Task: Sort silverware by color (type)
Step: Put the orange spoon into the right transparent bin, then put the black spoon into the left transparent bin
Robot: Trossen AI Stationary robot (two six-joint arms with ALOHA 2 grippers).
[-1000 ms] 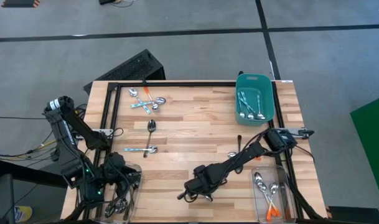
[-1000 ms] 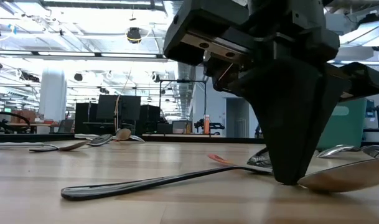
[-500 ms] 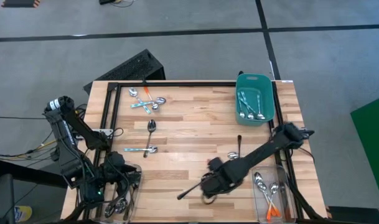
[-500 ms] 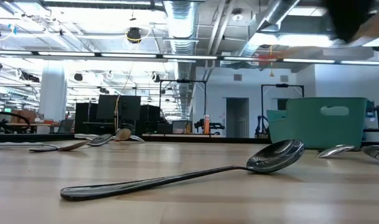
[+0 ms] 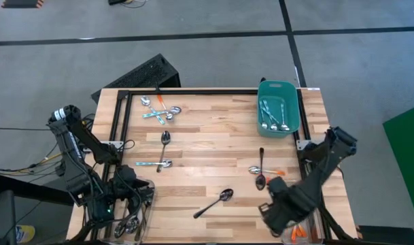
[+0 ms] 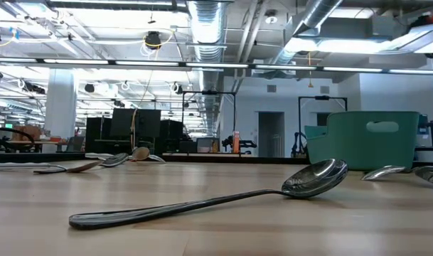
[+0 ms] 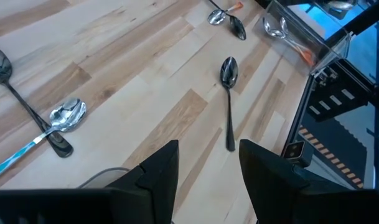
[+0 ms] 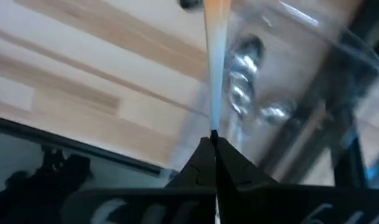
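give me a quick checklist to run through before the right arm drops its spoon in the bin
1. Right gripper shut on the orange-handled spoon: ok, the handle sticks out from the closed fingertips.
2. Right gripper near the clear bin at the table's near right corner: ok, seen from above.
3. Gripper directly over the bin's opening: cannot tell; the wrist view is blurred.
4. Bin already holds orange-handled spoons: ok, orange shows at its near end.
5. Left gripper out of the way: ok, open, over the near left corner.
6. Dark metal spoon clear of the path: ok, it lies apart on the table.
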